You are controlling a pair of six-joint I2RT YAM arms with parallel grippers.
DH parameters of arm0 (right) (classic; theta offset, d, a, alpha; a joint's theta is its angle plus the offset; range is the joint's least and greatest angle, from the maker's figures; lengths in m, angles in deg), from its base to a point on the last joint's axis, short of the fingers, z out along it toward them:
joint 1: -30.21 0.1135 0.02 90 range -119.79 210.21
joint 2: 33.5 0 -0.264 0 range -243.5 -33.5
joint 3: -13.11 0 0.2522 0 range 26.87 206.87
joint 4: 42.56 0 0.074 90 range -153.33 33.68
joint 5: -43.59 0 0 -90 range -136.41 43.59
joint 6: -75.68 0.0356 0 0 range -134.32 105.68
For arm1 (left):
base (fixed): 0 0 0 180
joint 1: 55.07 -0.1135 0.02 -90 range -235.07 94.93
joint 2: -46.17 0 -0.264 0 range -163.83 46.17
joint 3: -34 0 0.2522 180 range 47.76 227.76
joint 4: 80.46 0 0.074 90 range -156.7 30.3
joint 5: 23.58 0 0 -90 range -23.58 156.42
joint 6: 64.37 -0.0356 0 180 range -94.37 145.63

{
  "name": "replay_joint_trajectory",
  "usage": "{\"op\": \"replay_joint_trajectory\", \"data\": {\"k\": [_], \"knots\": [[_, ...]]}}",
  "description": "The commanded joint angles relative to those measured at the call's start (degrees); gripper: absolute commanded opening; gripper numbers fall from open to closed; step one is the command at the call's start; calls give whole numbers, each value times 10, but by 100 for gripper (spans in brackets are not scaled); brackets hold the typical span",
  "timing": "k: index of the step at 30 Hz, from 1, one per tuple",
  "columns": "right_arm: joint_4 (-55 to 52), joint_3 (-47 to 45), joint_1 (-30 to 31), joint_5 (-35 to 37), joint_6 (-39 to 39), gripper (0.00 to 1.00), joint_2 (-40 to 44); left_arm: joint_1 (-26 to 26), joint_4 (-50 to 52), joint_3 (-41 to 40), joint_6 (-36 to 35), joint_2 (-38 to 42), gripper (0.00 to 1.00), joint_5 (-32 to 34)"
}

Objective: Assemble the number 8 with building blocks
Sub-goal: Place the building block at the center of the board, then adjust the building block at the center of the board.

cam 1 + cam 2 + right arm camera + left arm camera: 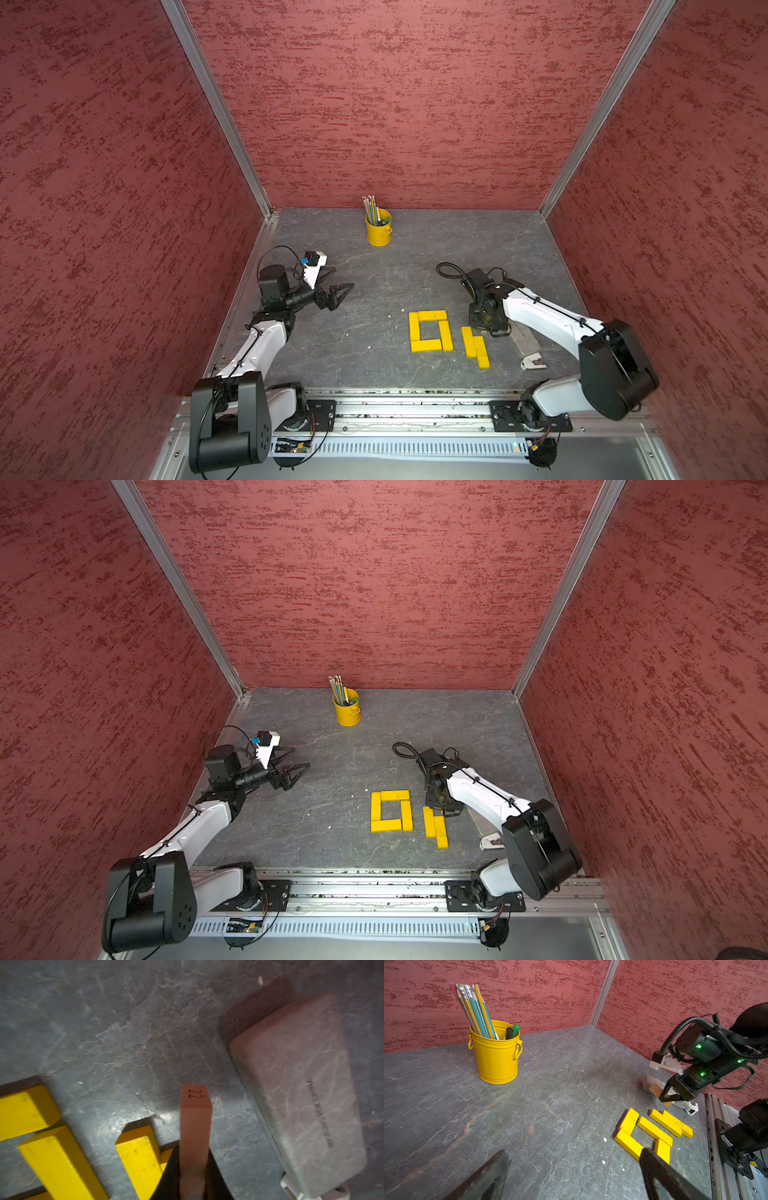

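Left wrist view showed the left gripper with its jaws spread wide and empty. It hung at about 9 o'clock on the table, well apart from the work. Toward 4 o'clock lay the square loop, four yellow planks closed end to side. Just at its 3 o'clock lay the loose pair, two yellow planks side by side and staggered, not yet a second loop. At the pair's 1 o'clock the right gripper pinched the tan plank near its middle, with an end sticking out on each side. Whether the plank cleared the table I could not tell. The grey-brown slab lay just at its 3 o'clock.

Even gripped near its middle, the tan plank could probably pivot in the pinch. A low sweep toward 9 o'clock might shove the loose pair or knock the square loop open. A drift the other way might catch the grey-brown slab.
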Motion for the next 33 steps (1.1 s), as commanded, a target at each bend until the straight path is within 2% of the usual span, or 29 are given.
{"op": "replay_joint_trajectory", "data": {"k": [1, 8, 12, 14, 15, 19, 22, 24, 33], "knots": [[-9, 35, -3, 57, -16, 9, -29, -2, -14, 1, 4, -3, 100, -10], [14, 57, -3, 46, -43, 15, -100, -7, -14, 1, 4, 3, 100, -11], [18, 38, -3, 32, -52, 30, -91, -10, -21, -7, 4, 8, 100, -7], [27, 28, -3, 20, -53, 42, -76, -10, -28, -10, 5, 3, 100, -7], [33, 22, -3, 10, -55, 44, -69, -10, -27, -9, 6, -1, 100, -9], [56, 10, -2, -15, -55, 44, -54, -10, -33, -6, 12, -8, 100, -17], [76, 7, -3, -26, -55, 39, -43, -11, -33, -6, 12, -5, 100, -16], [78, 11, -2, -24, -55, 36, -46, -11, -31, -5, 12, -3, 100, -16], [66, 36, 2, -16, -66, 34, -64, -11, -26, -8, 10, 0, 100, -16]]}}
